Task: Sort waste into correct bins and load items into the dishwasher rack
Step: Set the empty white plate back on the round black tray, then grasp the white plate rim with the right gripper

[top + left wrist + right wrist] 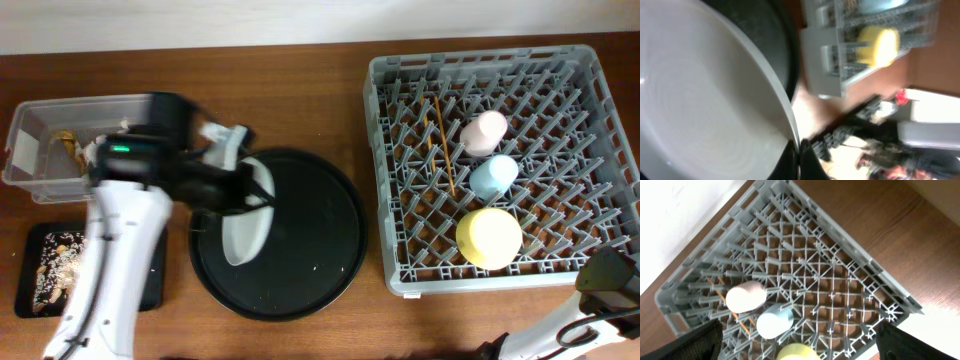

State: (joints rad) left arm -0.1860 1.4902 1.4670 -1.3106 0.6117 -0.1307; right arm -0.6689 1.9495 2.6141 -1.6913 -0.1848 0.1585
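My left gripper [258, 192] is shut on the rim of the round grey plate [243, 228] and holds it tilted over the large round black tray [320, 240]. The left wrist view shows the fingers [800, 159] pinching the plate [705, 100]. In the dishwasher rack [580, 120] lie the pink cup [485, 132], light-blue cup [493, 177], yellow bowl [489, 238] and chopsticks [443, 145]. My right gripper [797, 330] is open and empty above the rack [855, 275]. Peanut shells and crumbs [55, 265] lie on the flat black tray [30, 240].
The clear box [30, 150] at the far left holds some brown and white scraps [70, 145], partly hidden by my left arm. The right arm [605, 285] sits at the front right corner, beyond the rack's edge.
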